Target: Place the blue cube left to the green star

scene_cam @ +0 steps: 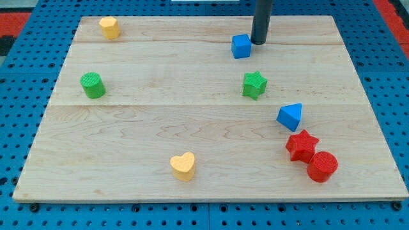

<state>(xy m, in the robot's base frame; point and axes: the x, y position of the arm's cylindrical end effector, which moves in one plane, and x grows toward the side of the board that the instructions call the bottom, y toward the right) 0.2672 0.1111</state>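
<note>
my tip (pixel 259 42) sits just right of the small glossy blue cube (pixel 241 46), near the board's (pixel 160 121) top, above the green star (pixel 254 84); no pincer shows.

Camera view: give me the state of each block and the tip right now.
my tip: down, beside blue cube's right
blue cube: above green star, not yet left of it
green star: alone
blue wedge: alone
red star: touching red cylinder
green cylinder: upright
yellow heart: alone
yellow block: alone
</note>
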